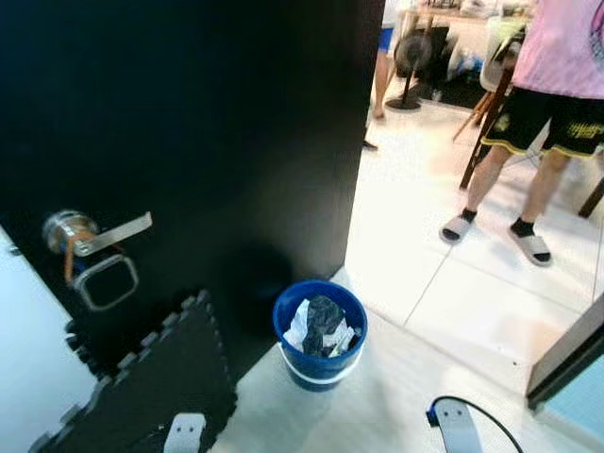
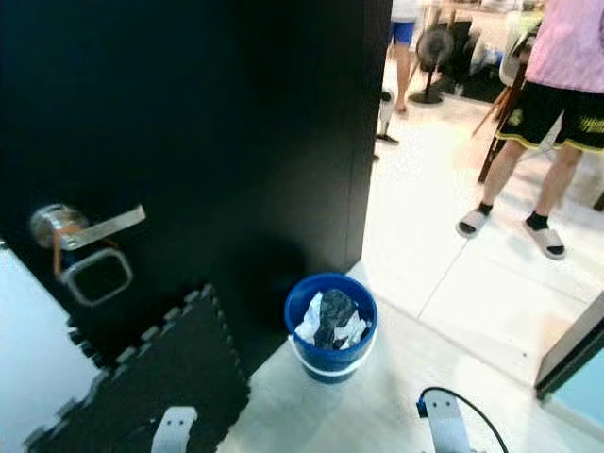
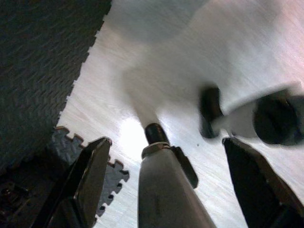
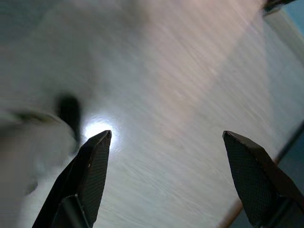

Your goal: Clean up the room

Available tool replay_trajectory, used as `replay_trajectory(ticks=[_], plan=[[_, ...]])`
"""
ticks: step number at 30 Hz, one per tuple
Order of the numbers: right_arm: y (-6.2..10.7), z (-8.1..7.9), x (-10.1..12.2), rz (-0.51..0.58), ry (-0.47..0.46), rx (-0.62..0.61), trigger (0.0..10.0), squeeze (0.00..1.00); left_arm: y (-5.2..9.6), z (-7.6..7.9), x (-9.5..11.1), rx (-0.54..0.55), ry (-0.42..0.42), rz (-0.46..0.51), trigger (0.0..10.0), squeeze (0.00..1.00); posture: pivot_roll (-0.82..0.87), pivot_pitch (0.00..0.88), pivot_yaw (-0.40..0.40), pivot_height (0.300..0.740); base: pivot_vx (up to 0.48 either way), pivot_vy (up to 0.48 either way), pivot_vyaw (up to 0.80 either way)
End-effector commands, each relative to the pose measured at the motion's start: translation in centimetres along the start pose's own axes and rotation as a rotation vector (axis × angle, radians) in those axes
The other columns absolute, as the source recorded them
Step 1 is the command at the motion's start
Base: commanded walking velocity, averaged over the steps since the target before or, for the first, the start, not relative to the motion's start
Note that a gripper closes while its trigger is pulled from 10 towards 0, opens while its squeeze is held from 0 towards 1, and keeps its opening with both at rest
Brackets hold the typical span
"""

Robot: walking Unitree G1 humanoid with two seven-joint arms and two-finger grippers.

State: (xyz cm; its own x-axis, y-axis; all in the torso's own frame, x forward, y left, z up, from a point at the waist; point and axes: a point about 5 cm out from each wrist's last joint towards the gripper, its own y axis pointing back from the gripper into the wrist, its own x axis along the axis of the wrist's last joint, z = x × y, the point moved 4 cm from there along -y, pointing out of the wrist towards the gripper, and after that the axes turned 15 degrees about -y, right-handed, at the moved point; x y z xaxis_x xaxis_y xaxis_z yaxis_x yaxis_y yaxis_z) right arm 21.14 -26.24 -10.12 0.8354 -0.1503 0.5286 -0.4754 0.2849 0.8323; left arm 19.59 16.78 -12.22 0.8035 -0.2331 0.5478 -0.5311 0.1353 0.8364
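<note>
A blue bucket (image 1: 319,370) stands on the pale floor just before me, beside the edge of a black door (image 1: 189,123). Crumpled white and dark trash (image 1: 323,324) lies inside it. My left arm (image 1: 185,432) and right arm (image 1: 458,425) hang low at the bottom of the head views, either side of the bucket and short of it. In the left wrist view my left gripper (image 3: 165,140) is open over the floor, with nothing between its fingers. My right gripper (image 4: 166,134) is open too, over bare pale floor.
The black door has a silver lever handle (image 1: 111,235). A black foam puzzle mat (image 1: 151,377) lies at its foot on the left. A person in a pink shirt (image 1: 557,75) stands at the far right on white tiles. A standing fan (image 1: 410,57) is further back.
</note>
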Motion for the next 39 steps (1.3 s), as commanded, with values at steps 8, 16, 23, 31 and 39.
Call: replay_trajectory(ticks=[8, 16, 23, 31, 39], plan=[[0.0, -0.2, 0.9, 0.029, 0.014, -0.003, 10.0, 0.00, 0.0, 0.0, -0.2, -0.007, -0.010, -0.011, 10.0, 0.00, -0.02, 0.028, 0.037, 0.740, -0.480, 0.000, -0.51], [0.0, -0.8, 1.4, 0.037, 0.028, 0.007, 10.0, 0.00, 0.0, 0.1, -0.1, -0.010, -0.017, -0.007, 10.0, 0.00, -0.02, 0.020, 0.038, 0.740, -0.480, 0.000, -0.08], [0.0, -0.8, 1.9, 0.044, 0.035, 0.009, 10.0, 0.00, 0.0, 0.2, 0.0, -0.016, -0.019, -0.003, 10.0, 0.00, -0.02, 0.024, 0.037, 0.740, -0.480, 0.000, -0.69], [0.0, -0.8, 2.1, 0.047, 0.040, 0.006, 10.0, 0.00, -0.1, 0.5, 0.2, -0.024, -0.017, 0.001, 10.0, 0.00, -0.02, 0.028, 0.035, 0.740, -0.480, 0.000, -0.70], [0.0, -0.7, 2.4, 0.051, 0.037, 0.002, 10.0, 0.00, -0.1, 0.7, 0.2, -0.027, -0.016, 0.002, 10.0, 0.00, -0.03, 0.035, 0.036, 0.740, -0.480, 0.000, -0.70]])
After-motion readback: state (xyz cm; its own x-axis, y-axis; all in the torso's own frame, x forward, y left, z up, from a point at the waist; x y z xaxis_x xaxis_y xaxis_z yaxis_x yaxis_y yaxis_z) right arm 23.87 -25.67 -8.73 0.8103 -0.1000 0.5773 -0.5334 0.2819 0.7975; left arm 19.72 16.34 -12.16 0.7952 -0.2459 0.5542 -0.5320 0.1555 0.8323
